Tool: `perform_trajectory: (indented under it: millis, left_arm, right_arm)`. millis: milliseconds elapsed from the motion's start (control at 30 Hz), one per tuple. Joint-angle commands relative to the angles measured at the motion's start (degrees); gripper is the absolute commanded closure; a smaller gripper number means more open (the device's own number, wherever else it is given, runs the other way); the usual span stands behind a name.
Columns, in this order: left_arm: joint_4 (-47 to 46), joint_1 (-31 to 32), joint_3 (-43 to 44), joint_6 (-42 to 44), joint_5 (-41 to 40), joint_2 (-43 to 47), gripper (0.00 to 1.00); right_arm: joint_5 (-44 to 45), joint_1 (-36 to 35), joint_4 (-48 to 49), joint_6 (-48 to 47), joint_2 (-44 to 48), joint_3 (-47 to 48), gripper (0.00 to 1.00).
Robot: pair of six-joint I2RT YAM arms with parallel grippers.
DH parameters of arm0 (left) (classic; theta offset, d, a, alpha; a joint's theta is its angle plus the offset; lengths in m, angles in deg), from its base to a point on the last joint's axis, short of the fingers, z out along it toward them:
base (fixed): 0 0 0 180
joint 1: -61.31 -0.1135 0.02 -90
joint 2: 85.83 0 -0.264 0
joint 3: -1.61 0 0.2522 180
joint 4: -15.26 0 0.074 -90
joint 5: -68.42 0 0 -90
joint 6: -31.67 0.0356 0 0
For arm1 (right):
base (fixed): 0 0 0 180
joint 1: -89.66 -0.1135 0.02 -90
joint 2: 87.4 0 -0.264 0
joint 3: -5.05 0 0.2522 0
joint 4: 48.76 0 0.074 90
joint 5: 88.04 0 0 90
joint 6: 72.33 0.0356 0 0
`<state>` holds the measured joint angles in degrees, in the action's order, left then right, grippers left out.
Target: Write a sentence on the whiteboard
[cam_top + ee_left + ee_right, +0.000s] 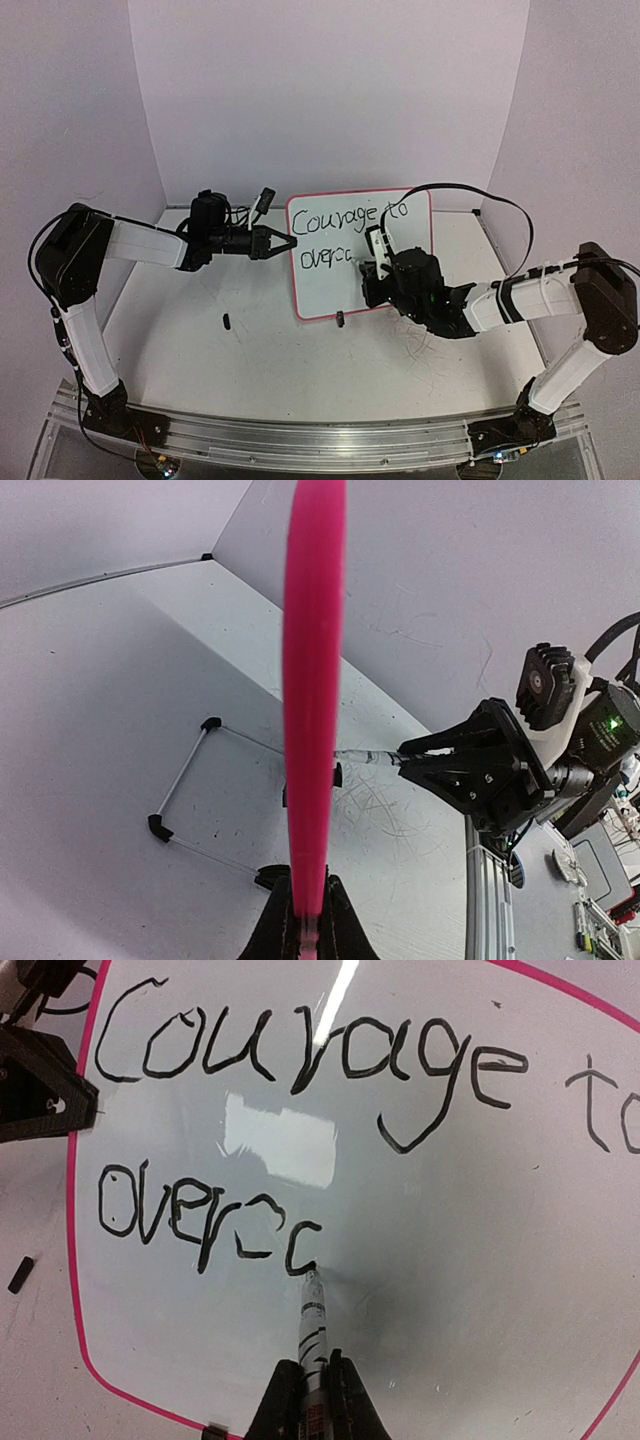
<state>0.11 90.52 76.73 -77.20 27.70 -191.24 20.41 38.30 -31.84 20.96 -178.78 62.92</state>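
Note:
The whiteboard (345, 285), white with a red-pink frame, stands near upright at the table's middle. It reads "Courage to" and, below, "overc" with an unclear mark and a further "c". My left gripper (292, 243) is shut on the board's left frame edge; in the left wrist view the frame (312, 680) runs edge-on up from the jaws (308, 920). My right gripper (374, 268) is shut on a white marker (312, 1325). The marker's tip touches the board (450, 1260) at the end of the last "c".
A small black cap-like piece (226, 321) lies on the table left of the board. The board's wire stand (190, 780) with black clip feet shows behind it. Purple walls close the back and sides. A metal rail (320, 440) runs along the near edge.

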Motion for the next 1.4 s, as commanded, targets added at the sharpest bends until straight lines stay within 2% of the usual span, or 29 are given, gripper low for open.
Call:
perform_trajectory:
  millis: [0, 467, 667, 1000, 1367]
  left_arm:
    - [-0.63, 1.03, 1.32, 2.00, 2.79, 1.52, 1.00]
    - [-0.63, 1.02, 1.30, 2.09, 2.83, 1.58, 1.00]
    - [-0.58, 1.03, 1.29, 2.19, 2.79, 1.61, 1.00]
    - [-0.56, 1.02, 1.29, 2.11, 2.84, 1.67, 1.00]
    - [-0.54, 1.02, 1.29, 2.20, 2.76, 1.78, 1.00]
  right_arm:
    - [2.99, 1.38, 1.79, 0.30, -0.11, 2.24, 1.00]
    - [-0.44, 1.33, 1.68, -1.08, -1.79, 3.94, 1.00]
    - [-2.28, 0.29, 1.60, -1.12, -0.13, 1.82, 1.00]
    - [0.16, 1.42, 2.31, -1.34, 4.57, 0.64, 1.00]
    - [-0.44, 1.90, 1.82, -1.51, 1.51, 2.09, 1.00]
